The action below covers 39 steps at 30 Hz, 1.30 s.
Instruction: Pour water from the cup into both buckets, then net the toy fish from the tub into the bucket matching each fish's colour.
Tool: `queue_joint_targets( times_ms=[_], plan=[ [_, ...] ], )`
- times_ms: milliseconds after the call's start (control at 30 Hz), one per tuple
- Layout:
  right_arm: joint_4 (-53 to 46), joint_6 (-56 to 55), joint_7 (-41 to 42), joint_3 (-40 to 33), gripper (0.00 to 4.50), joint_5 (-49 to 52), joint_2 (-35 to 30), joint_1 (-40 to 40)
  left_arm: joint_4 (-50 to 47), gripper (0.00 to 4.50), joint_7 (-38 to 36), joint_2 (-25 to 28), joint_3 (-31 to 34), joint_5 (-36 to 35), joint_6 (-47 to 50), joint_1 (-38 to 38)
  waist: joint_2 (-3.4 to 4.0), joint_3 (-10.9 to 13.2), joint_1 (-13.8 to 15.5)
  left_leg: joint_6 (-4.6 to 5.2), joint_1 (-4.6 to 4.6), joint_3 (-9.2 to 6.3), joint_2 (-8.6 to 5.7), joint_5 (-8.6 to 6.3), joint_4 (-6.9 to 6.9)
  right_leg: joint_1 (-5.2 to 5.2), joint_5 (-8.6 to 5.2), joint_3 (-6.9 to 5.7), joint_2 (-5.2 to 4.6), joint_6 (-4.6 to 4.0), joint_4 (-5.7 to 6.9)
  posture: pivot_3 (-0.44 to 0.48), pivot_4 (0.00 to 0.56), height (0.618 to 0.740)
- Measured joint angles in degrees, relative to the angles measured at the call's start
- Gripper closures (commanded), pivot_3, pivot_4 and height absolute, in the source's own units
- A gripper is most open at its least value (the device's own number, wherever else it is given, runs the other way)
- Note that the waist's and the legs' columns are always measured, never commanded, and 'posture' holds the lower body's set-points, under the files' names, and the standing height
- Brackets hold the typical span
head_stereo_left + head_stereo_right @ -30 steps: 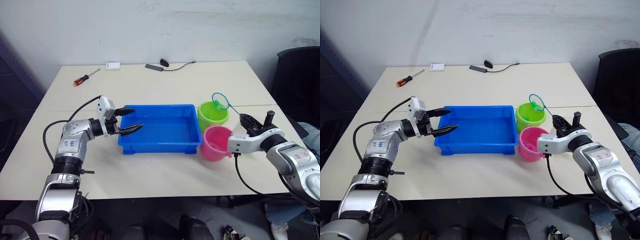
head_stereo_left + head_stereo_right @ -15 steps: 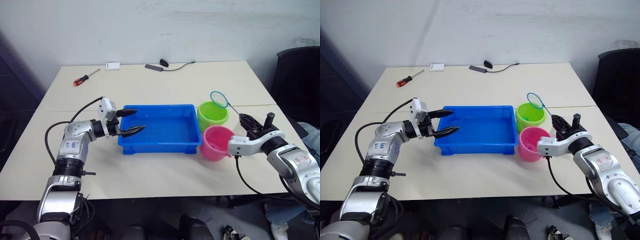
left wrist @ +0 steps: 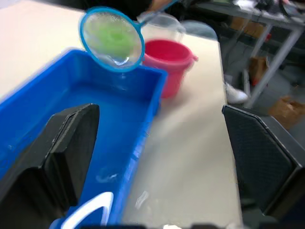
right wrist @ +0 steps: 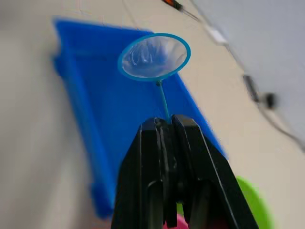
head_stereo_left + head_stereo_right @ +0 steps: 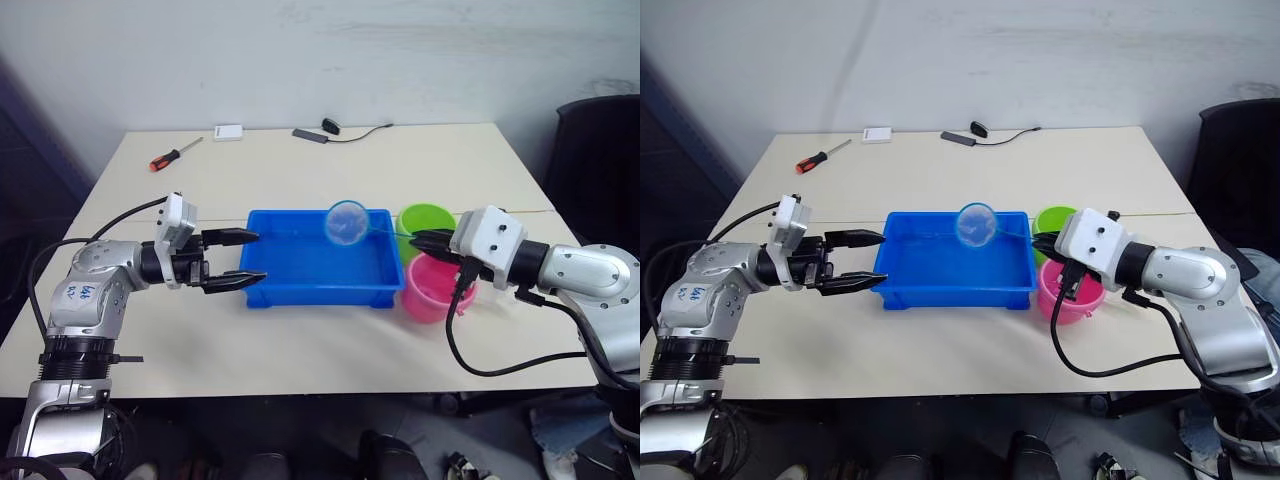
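Observation:
The blue tub (image 5: 320, 297) sits mid-table with water in it. The net (image 5: 346, 222) hangs over the tub's far right part, its thin handle held level. My right gripper (image 5: 418, 240) is shut on that handle, in front of the lime green bucket (image 5: 428, 216) and above the pink bucket (image 5: 428, 292). The right wrist view shows the hoop (image 4: 154, 56) beyond the closed fingers (image 4: 153, 157). My left gripper (image 5: 258, 257) is open at the tub's left end, empty. I cannot make out any toy fish. The cup is beside the pink bucket.
A red-handled screwdriver (image 5: 170, 155), a small white box (image 5: 228, 131) and a black device with a cable (image 5: 326, 128) lie along the table's far side. A dark chair (image 5: 600, 150) stands off the right edge.
My right gripper has swung the net left, from above the green bucket to over the tub. My left gripper has drawn back slightly from the tub's left end.

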Motion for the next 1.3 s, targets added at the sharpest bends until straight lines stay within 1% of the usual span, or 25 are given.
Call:
queue_joint_targets(
  times_ms=[100,200,233,267,367,400,433,633,700,767,900,967,1000,1067,1100,1133,1200,1300],
  plan=[
    [-0.5,5.8,3.9,1.2,4.5,6.7,0.0,-0.6,-3.7,0.03,-1.6,2.2,0.1,-1.3,2.4,2.5,0.05,0.0,0.2,0.09,-0.02,-0.23,-0.03,-0.08,0.08,0.03,-0.06,-0.01,-0.06,-0.12,-0.03,0.0,0.15,0.74],
    [-1.4,11.1,7.1,4.7,4.5,11.9,0.1,-0.4,-7.0,0.03,-2.4,4.0,0.2,-2.0,3.5,4.1,0.11,0.0,0.8,0.15,-0.02,-0.23,-0.03,-0.15,0.1,0.0,-0.16,0.06,-0.14,-0.27,-0.19,0.0,0.15,0.74],
    [-1.5,11.9,7.4,5.0,4.5,12.8,0.2,-0.4,-7.7,0.03,-2.6,4.0,0.2,-2.1,3.7,4.3,0.16,0.0,1.0,0.16,-0.02,-0.21,-0.04,-0.16,0.1,0.0,-0.16,0.07,-0.13,-0.27,-0.23,0.0,0.15,0.74],
    [-1.6,12.9,8.4,7.1,4.5,13.7,0.3,-0.4,-9.9,0.03,-2.7,4.3,0.2,-2.2,3.8,5.9,0.19,0.0,1.1,0.12,-0.02,-0.18,-0.06,-0.18,0.1,0.01,-0.16,0.07,-0.11,-0.27,-0.26,0.0,0.15,0.74],
    [-1.5,13.0,8.5,10.1,4.5,13.2,1.0,-0.3,-11.1,0.03,-3.1,4.3,-0.7,-2.2,3.6,7.5,0.18,0.0,1.2,0.11,-0.03,-0.14,-0.06,-0.2,0.1,0.0,-0.16,0.06,-0.09,-0.25,-0.27,0.0,0.15,0.74],
    [-1.5,12.9,8.3,11.6,4.5,12.5,1.7,-0.3,-11.7,0.03,-3.3,4.2,-1.1,-2.0,2.9,8.5,0.18,0.0,1.1,0.11,-0.03,-0.11,-0.06,-0.2,0.1,-0.02,-0.15,0.06,-0.08,-0.25,-0.27,0.0,0.15,0.74],
    [-0.6,12.1,7.6,14.7,4.5,10.3,3.3,-0.3,-12.0,0.03,-3.5,3.8,-2.3,-1.2,1.4,9.7,0.18,0.0,1.2,0.08,-0.04,-0.06,-0.05,-0.21,0.09,0.02,-0.16,0.06,-0.07,-0.24,-0.26,0.0,0.15,0.74],
    [5.0,7.9,5.7,21.5,4.5,3.8,7.3,-0.5,-11.8,0.03,-3.4,2.6,-5.7,1.5,-1.5,11.3,0.18,-0.1,1.1,0.04,-0.04,0.21,-0.05,-0.18,0.22,-0.07,-0.13,0.03,-0.02,-0.2,-0.1,0.0,0.15,0.74],
    [8.3,5.9,4.9,23.9,4.5,1.3,9.6,-1.2,-11.5,0.03,-3.3,1.8,-6.9,2.7,-2.7,11.3,0.15,-0.2,1.1,0.02,-0.05,0.32,-0.04,-0.2,0.22,-0.01,-0.13,0.02,-0.01,-0.21,-0.13,0.0,0.15,0.74],
    [14.4,2.1,3.8,28.7,4.5,-2.9,13.6,-2.2,-10.6,0.03,-3.4,0.7,-10.0,4.7,-4.7,11.3,0.2,-0.2,1.0,0.02,-0.03,0.37,-0.01,-0.2,0.2,-0.06,-0.12,0.02,-0.01,-0.18,-0.01,0.0,0.15,0.74],
    [23.4,-3.6,3.3,31.0,4.5,-8.0,17.6,-4.9,-7.2,0.03,-1.6,-1.1,-12.5,8.1,-6.8,12.0,0.24,-0.2,1.0,0.03,-0.01,0.37,-0.01,-0.19,0.24,-0.06,-0.09,0.03,0.0,-0.13,0.22,0.0,0.15,0.74],
    [25.5,-5.3,3.4,31.0,4.5,-9.1,18.3,-5.0,-7.2,0.03,-1.0,-1.2,-13.2,8.7,-7.0,12.5,0.23,-0.2,1.0,0.03,-0.01,0.32,-0.01,-0.19,0.25,-0.06,-0.08,0.02,0.01,-0.12,0.23,0.0,0.15,0.74],
    [26.5,-6.2,3.4,31.0,4.09,-9.4,18.5,-5.1,-7.2,0.0,-0.7,-1.3,-13.3,9.1,-7.1,12.7,0.25,-0.2,1.0,0.04,-0.02,0.31,-0.02,-0.19,0.26,-0.07,-0.08,0.03,-0.01,-0.12,0.23,0.0,0.15,0.74],
    [27.8,-7.5,3.4,31.0,3.59,-10.1,18.7,-5.1,-7.1,0.0,-0.1,-1.2,-13.3,9.5,-7.3,12.7,0.25,-0.2,1.0,0.04,-0.02,0.31,-0.02,-0.2,0.29,-0.06,-0.08,0.03,-0.01,-0.12,0.25,0.0,0.15,0.74],
    [28.4,-8.1,3.5,31.0,3.23,-10.6,18.8,-5.1,-7.2,0.0,0.6,-1.2,-13.3,10.0,-7.2,12.7,0.26,-0.2,1.0,0.05,-0.01,0.31,-0.01,-0.2,0.29,-0.06,-0.08,0.03,-0.01,-0.12,0.25,0.0,0.15,0.74],
    [28.7,-8.6,3.6,31.0,2.76,-11.0,18.8,-5.1,-7.2,0.0,0.9,-1.2,-13.3,10.1,-7.0,12.7,0.27,-0.2,1.0,0.05,-0.01,0.31,-0.01,-0.2,0.28,-0.06,-0.08,0.03,-0.01,-0.12,0.24,0.0,0.15,0.74],
    [28.9,-8.9,3.7,31.0,2.21,-11.4,18.7,-5.0,-7.2,0.0,1.3,-1.2,-13.3,10.2,-6.7,12.7,0.27,-0.2,0.9,0.05,-0.01,0.31,0.0,-0.2,0.28,-0.06,-0.08,0.03,-0.01,-0.12,0.25,0.0,0.15,0.74],
    [28.9,-9.5,3.8,30.9,2.21,-12.6,17.9,-4.9,-7.4,0.0,3.5,-1.2,-13.3,10.5,-5.9,12.9,0.3,-0.2,1.0,0.05,-0.01,0.31,0.0,-0.2,0.28,-0.06,-0.08,0.03,-0.02,-0.11,0.25,0.0,0.15,0.74]
  ],
)
